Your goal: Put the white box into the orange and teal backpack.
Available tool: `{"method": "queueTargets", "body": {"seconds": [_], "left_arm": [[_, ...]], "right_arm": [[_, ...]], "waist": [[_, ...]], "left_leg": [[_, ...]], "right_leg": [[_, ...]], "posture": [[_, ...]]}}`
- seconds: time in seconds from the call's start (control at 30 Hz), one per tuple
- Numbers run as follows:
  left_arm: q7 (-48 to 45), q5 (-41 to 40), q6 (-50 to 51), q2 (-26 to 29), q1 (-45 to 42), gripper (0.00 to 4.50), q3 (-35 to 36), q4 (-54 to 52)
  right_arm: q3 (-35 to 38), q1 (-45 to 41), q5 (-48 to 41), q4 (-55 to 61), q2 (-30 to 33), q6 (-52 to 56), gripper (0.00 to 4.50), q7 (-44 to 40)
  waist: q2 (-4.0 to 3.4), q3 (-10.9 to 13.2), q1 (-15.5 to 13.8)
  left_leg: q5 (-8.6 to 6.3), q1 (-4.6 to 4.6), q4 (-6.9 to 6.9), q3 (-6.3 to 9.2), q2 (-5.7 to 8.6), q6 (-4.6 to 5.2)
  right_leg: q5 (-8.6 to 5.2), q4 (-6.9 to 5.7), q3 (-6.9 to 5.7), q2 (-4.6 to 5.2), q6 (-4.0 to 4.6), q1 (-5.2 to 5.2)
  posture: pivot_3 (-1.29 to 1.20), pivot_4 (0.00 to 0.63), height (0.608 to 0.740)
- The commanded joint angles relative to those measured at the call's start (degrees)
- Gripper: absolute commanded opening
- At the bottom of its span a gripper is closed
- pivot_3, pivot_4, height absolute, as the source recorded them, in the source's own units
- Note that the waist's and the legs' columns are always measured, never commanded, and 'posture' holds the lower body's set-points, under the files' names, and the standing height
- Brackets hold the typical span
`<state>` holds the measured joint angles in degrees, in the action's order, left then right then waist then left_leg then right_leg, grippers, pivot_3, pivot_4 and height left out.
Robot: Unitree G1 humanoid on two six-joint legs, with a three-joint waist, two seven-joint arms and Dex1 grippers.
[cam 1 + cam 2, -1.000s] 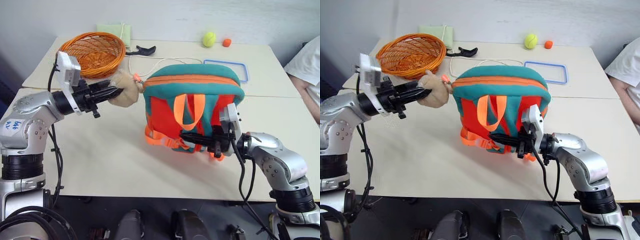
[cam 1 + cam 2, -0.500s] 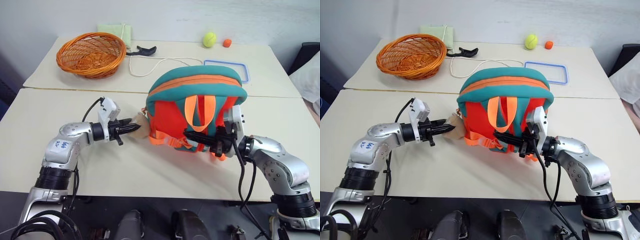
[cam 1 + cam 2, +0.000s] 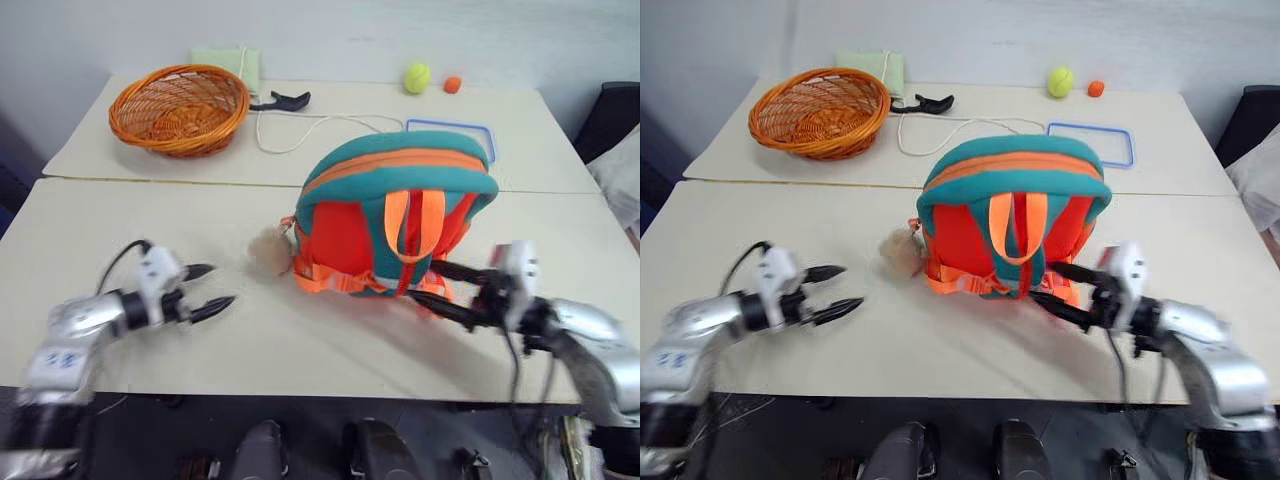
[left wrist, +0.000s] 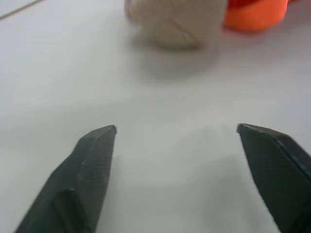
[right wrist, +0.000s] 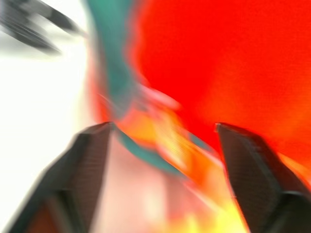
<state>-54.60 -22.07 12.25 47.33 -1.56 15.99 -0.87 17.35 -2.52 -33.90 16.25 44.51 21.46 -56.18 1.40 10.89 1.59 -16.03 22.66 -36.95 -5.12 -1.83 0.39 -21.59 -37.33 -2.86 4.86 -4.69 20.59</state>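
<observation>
The orange and teal backpack point(image 3: 395, 225) stands upright on the near table, its orange straps facing me and its tan plush animal point(image 3: 268, 252) lying on the table at its left side. My left gripper point(image 3: 220, 284) is open over the tabletop, a short way left of the plush and touching nothing; the left wrist view shows the plush point(image 4: 172, 24) beyond its spread fingers. My right gripper point(image 3: 430, 283) is open at the backpack's lower right, beside the orange straps, holding nothing; the backpack point(image 5: 194, 58) sits close ahead of it. The white box is out of view.
On the far table are an orange wicker basket point(image 3: 178, 107), a blue-rimmed lid point(image 3: 450, 140), a tennis ball point(image 3: 418, 77), a small orange ball point(image 3: 452, 84), a white cord point(image 3: 310, 125) and a black tool point(image 3: 282, 100). A person's white sleeve point(image 3: 625, 190) is at the right edge.
Both grippers have opened. The left one let go of the plush and dropped back to the left; the right one released the straps and moved right. The backpack now rests on the table.
</observation>
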Motion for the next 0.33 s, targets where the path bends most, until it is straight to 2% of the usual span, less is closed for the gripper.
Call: {"method": "queueTargets", "body": {"seconds": [0.03, 0.07, 0.2, 0.33], "left_arm": [[-2.8, -1.8, -4.1, 1.1, 8.5, 4.5, 9.6, -2.7], [-2.5, -1.7, -4.3, 0.7, 10.2, 4.5, 10.8, -2.4], [-1.6, -1.8, -5.7, -1.8, 16.6, 4.5, 14.1, -4.7], [1.1, 0.3, -6.3, -2.4, 18.2, 4.5, 14.4, -6.9]], "right_arm": [[7.5, 3.6, 7.7, -9.2, 3.8, -18.2, 4.46, -6.0], [8.4, 4.2, 8.5, -12.2, 4.2, -21.6, 4.46, -7.9], [9.3, 2.6, 11.8, -29.2, 5.5, -33.1, 4.46, -11.1], [7.6, 0.0, 12.7, -34.9, 5.2, -36.3, 4.46, -12.0]], "waist": [[0.0, 0.0, 0.0], [-0.01, 0.0, -0.1], [-0.05, 0.0, 0.0], [-0.14, 0.0, 0.1]], "left_leg": [[-0.04, -0.06, 0.0, 0.0, 0.01, 0.04], [-0.29, -0.17, 0.02, 0.0, 0.04, 0.4], [-0.41, -0.53, 0.08, 0.0, 0.07, 0.48], [-0.44, -0.55, 0.08, -0.01, 0.05, 0.43]], "right_leg": [[0.0, 0.02, 0.0, 0.04, 0.0, -0.09], [0.0, 0.13, -0.01, 0.07, 0.01, -0.23], [0.0, 0.44, -0.08, 0.12, 0.0, -0.73], [0.0, 0.43, -0.08, 0.12, 0.0, -0.71]], "posture": [[0.0, 0.15, 0.74], [0.0, 0.15, 0.74], [0.0, 0.15, 0.74], [0.0, 0.15, 0.74]]}}
